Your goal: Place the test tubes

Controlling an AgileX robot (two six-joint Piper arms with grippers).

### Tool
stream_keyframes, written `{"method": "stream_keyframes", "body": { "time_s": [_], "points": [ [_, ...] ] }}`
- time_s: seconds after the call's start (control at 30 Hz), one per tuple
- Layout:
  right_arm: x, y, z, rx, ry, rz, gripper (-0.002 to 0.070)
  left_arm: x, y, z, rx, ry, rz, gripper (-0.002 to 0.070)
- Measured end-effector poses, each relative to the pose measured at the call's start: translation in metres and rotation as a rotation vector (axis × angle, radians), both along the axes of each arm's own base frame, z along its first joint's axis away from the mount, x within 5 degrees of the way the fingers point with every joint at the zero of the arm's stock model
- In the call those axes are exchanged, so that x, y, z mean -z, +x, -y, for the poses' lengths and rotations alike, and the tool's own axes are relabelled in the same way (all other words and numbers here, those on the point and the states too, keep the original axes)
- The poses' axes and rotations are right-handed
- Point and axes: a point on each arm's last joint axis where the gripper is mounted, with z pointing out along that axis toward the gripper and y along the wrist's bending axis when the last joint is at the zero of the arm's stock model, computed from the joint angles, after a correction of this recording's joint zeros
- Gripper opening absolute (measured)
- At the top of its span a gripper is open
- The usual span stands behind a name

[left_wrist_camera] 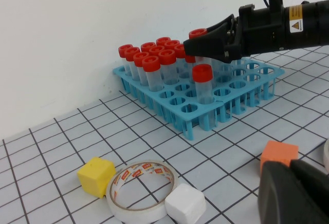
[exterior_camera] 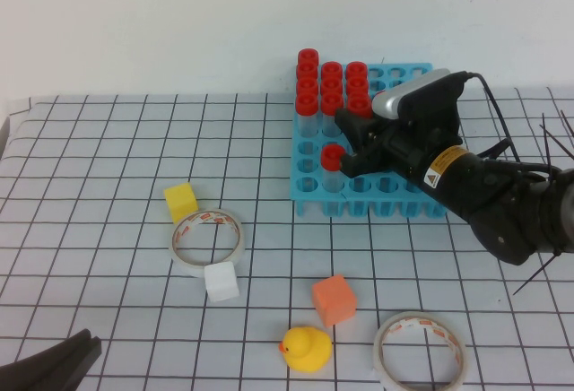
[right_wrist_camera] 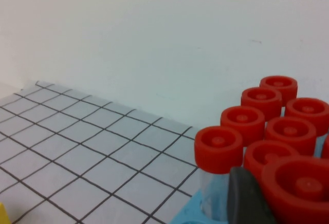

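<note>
**One test tube [exterior_camera: 333, 167] on its own, right gripper [exterior_camera: 348, 143] just beside it**

Blue rack [exterior_camera: 404, 201] toward the far right of the tabletop [exterior_camera: 108, 140], with a cluster of red-capped tubes [exterior_camera: 332, 86] packed into its back-left corner. Lone test tube upright in a hole nearer the front edge, apart from the cluster, long axis vertical, cap up.

Right gripper low over the rack, reaching in from the robot's right, tip just beside the lone tube's cap and close under the cluster's front corner. Cannot tell whether closed on a tube or merely alongside one: large red cap [right_wrist_camera: 303, 183] tight against it in the right wrist view, the grip itself hidden.

Left gripper [exterior_camera: 63, 360] closed, nothing seen in it, resting at the near-left corner of the tabletop, well apart from the rack.

Right arm plainly the nearer. Lone tube toward the robot's left of that gripper's tip. Probably calls for a straight vertical move, with neighbours crowded on the far side and open holes all around.
</note>
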Motion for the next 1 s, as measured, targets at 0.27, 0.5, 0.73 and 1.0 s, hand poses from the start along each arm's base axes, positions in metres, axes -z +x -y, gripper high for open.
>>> {"method": "stream_keyframes", "body": {
  "time_s": [0.27, 0.5, 0.73, 1.0],
  "points": [
    [0.001, 0.0, 0.0, 0.004, 0.002, -0.009, 0.0384, 0.0, 0.0, 0.0, 0.0, 0.0, 0.0, -0.0002],
    [-0.012, -0.003, 0.003, 0.011, 0.01, 0.003, 0.0403, 0.0, 0.0, 0.0, 0.0, 0.0, 0.0, -0.0002],
    [-0.063, -0.042, 0.02, 0.009, 0.048, 0.079, 0.029, 0.0, 0.0, 0.0, -0.001, 0.0, -0.001, -0.0002],
    [-0.132, -0.13, 0.054, -0.048, -0.026, 0.22, 0.0017, 0.0, 0.0, 0.0, -0.001, 0.0, -0.001, -0.0002]
  ]
}}
